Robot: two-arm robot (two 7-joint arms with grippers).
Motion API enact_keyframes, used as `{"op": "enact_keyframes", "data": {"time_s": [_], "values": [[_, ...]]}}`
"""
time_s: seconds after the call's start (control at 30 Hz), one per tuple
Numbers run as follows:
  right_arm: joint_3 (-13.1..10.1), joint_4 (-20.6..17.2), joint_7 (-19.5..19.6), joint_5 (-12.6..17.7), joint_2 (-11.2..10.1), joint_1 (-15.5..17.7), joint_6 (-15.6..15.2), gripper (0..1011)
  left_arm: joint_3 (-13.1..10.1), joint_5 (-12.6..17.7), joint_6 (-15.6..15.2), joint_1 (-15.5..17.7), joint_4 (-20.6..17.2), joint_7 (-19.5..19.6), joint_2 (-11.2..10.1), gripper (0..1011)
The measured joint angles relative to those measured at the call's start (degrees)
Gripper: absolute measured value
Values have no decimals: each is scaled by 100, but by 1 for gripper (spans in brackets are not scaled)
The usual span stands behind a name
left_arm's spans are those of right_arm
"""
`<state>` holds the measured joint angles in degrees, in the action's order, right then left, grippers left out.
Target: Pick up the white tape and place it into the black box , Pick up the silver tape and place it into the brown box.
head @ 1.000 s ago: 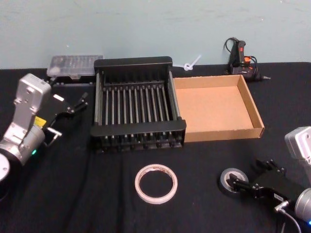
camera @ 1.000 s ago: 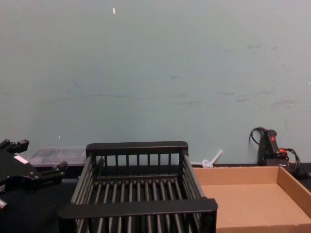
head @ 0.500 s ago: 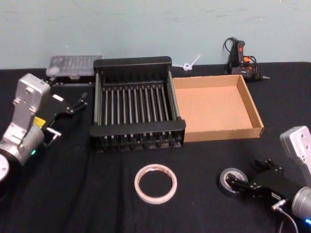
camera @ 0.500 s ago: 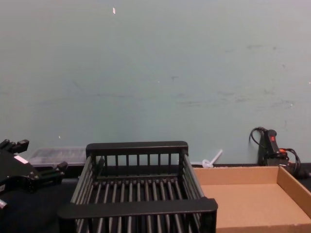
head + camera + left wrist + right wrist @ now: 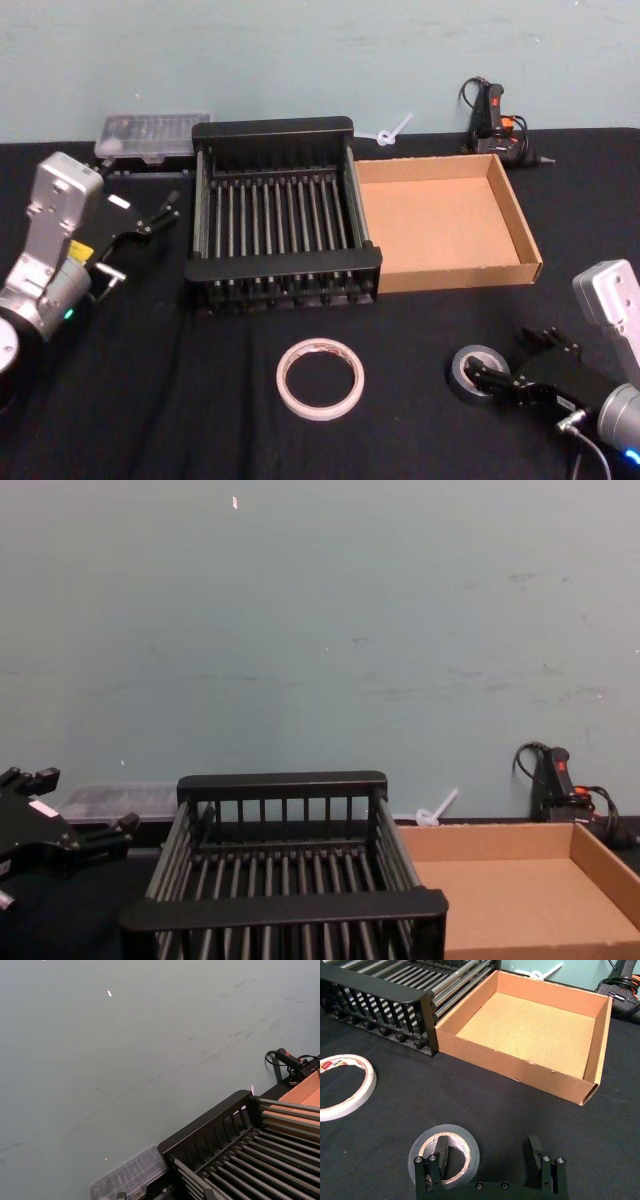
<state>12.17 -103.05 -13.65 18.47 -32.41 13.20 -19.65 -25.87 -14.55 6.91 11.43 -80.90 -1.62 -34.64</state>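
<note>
At right end effector [image 5: 490,1160]: silver tape [image 5: 444,1153]

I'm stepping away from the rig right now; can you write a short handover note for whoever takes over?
Right gripper: open, low at the silver tape, one finger inside the roll's hole, the other outside on the cloth; nothing gripped yet.
Left gripper: open, raised left of the black box, holding nothing.
White tape: flat on the table in front of the black box.
Brown box: to the right of the black box, nothing in it.
Done: nothing placed.
Left: silver tape into the brown box, white tape into the black box.
</note>
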Motion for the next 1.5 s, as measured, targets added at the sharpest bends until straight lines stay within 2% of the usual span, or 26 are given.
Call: {"op": "enact_keyframes", "data": {"time_s": [0.17,0.37,0.53,0.8,1.1,1.3,1.5], "values": [[1,-3,1,12,-6,3,-2,993,0,0,0,0,0,0,0,1001],[3,-8,1,20,-9,5,-1,878,0,0,0,0,0,0,0,1001],[5,-10,2,25,-11,7,0,724,0,0,0,0,0,0,0,1001],[6,-10,4,31,-15,9,0,568,0,0,0,0,0,0,0,1001],[5,-7,11,32,-17,9,-1,261,0,0,0,0,0,0,0,1001],[5,-7,12,32,-17,9,-2,178,0,0,0,0,0,0,0,1001],[5,-8,11,33,-17,9,-1,172,0,0,0,0,0,0,0,1001]]}}
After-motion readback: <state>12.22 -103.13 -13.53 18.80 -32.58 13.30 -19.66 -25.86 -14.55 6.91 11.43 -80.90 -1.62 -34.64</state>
